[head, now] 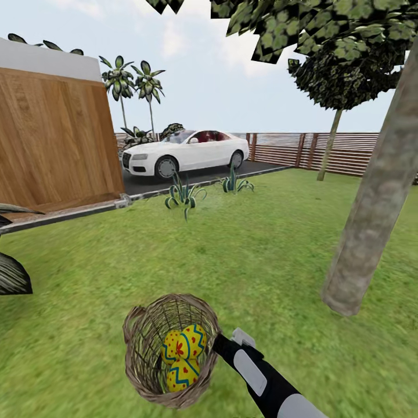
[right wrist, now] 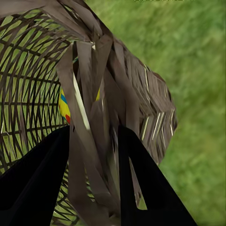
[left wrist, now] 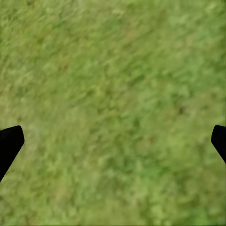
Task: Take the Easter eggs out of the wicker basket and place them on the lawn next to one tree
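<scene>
A grassy garden with a slatted fence (head: 342,151), a white car (head: 186,152) on the dark driveway and a wooden wall (head: 55,139) to the left.

Held above the lawn (head: 249,244), the wicker basket (head: 145,339) holds all three eggs (head: 184,354); a thick grey-brown tree (head: 371,215) rises well to its right. The right gripper (right wrist: 94,155) has its fingers clamped on the basket's braided rim. The left gripper (left wrist: 113,141) hangs over bare grass, its fingers spread wide apart.
</scene>
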### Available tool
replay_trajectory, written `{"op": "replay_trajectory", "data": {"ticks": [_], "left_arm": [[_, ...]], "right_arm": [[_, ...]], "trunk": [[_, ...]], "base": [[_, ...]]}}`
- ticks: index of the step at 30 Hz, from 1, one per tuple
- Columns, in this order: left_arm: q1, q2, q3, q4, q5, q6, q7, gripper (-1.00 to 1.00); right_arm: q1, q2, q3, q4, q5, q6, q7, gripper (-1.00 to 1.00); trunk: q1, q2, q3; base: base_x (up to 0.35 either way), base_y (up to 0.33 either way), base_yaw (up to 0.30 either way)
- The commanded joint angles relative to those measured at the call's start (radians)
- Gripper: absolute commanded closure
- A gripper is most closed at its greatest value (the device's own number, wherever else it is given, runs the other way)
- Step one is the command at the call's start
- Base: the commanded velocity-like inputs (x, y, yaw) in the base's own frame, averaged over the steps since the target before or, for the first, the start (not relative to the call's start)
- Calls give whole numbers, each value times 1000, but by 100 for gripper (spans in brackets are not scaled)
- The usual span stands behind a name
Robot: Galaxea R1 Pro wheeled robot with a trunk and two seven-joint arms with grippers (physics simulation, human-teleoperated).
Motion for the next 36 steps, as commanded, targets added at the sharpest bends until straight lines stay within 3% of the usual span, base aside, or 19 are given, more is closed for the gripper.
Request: {"op": "replay_trajectory", "data": {"ticks": [1,10,21,29,36], "left_arm": [[-1,2,-1,1,6,-3,-8,-100],[0,8,0,1,6,-3,-18,-100],[0,8,0,-1,7,-5,-18,-100],[0,8,0,-1,7,-5,-20,-100],[0,11,0,0,7,-3,-21,-100]], "right_arm": [[-1,0,3,-2,-5,1,-8,100],[-1,0,3,-2,-5,1,-8,100],[-1,0,4,-3,-5,1,-8,100],[-1,0,4,-3,-5,1,-5,100],[-1,0,3,-2,-5,1,53,100]], "trunk": [[0,-1,-1],[0,-1,-1],[0,-1,-1],[0,-1,-1],[0,-1,-1]], "base": [[1,326,-268],[29,326,-72],[194,289,-10],[276,211,-244],[258,229,-181]]}}
